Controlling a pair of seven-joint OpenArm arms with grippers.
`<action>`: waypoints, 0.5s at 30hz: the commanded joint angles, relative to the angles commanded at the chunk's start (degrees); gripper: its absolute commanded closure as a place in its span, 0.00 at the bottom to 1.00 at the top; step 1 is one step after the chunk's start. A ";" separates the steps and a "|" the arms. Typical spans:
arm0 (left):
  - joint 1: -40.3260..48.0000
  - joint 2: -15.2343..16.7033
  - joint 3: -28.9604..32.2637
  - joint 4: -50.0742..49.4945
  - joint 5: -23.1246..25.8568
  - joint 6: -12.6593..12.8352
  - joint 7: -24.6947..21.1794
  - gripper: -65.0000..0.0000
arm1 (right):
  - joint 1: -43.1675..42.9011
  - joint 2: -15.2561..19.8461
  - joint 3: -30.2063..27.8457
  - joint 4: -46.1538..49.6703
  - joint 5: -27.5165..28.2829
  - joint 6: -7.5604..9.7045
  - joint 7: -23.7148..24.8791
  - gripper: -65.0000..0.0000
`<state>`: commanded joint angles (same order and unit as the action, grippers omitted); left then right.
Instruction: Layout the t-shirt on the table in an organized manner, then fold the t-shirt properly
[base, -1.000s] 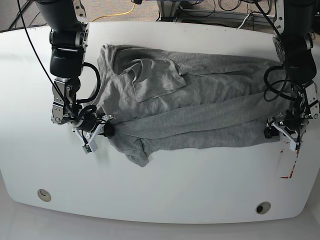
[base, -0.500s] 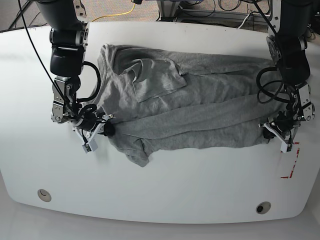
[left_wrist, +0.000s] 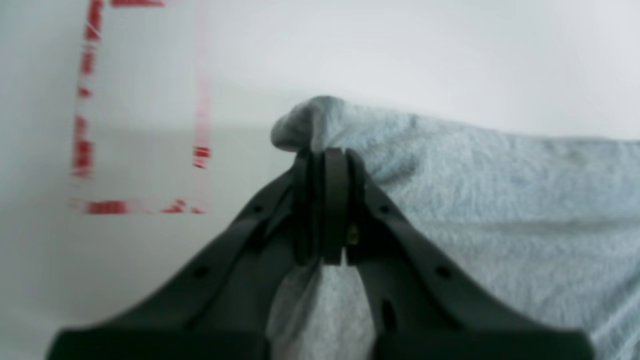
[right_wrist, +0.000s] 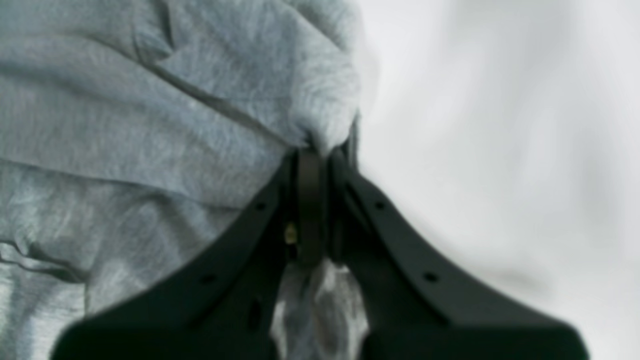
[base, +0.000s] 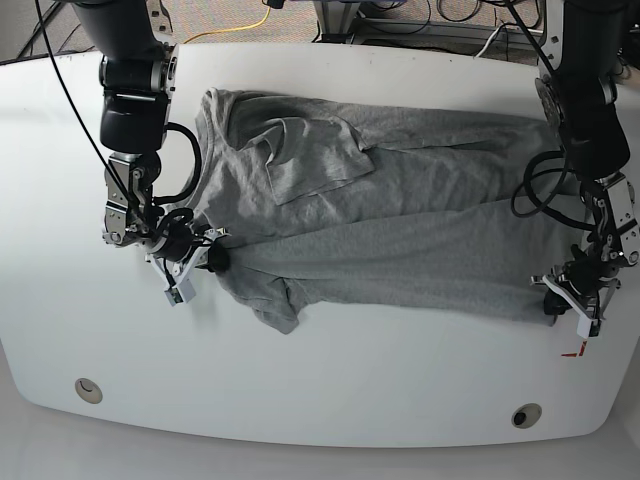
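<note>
The grey t-shirt (base: 400, 215) lies crumpled lengthwise across the white table (base: 350, 385), with one sleeve folded over its upper part. At the view's right, my left gripper (base: 560, 300) is shut on a bunched corner of the shirt near the table's front right. The left wrist view shows that gripper (left_wrist: 325, 155) pinching a fold of the t-shirt (left_wrist: 500, 200). At the view's left, my right gripper (base: 213, 260) is shut on the shirt's other end. In the right wrist view this gripper (right_wrist: 312, 157) clamps a lump of the t-shirt (right_wrist: 150, 125).
A piece of red tape (base: 577, 351) shows just in front of the left gripper; more of the red tape (left_wrist: 85, 125) appears in the left wrist view. Two small round holes (base: 87, 389) (base: 525, 415) sit near the front edge. Cables hang beyond the back edge.
My left gripper has pulled its shirt corner toward the table's front right, stretching the lower edge and covering most of the red tape. The right gripper has stayed in place.
</note>
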<state>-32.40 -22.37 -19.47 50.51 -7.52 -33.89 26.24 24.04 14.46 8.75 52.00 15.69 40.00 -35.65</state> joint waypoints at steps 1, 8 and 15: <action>-0.79 -0.09 0.00 0.00 0.00 0.00 -0.09 1.00 | 0.00 0.00 0.00 0.00 0.00 0.00 0.00 1.00; -4.04 -2.37 0.00 0.00 0.00 0.00 -0.70 1.00 | 0.00 0.18 0.00 0.09 0.00 0.00 0.00 1.00; -6.07 -4.48 0.09 -0.09 0.09 0.00 -4.04 0.99 | 0.18 0.18 0.00 3.34 -0.09 0.00 0.00 1.00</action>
<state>-38.46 -26.86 -19.38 50.42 -7.43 -33.89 22.20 24.22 14.64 8.75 55.34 15.60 40.00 -35.65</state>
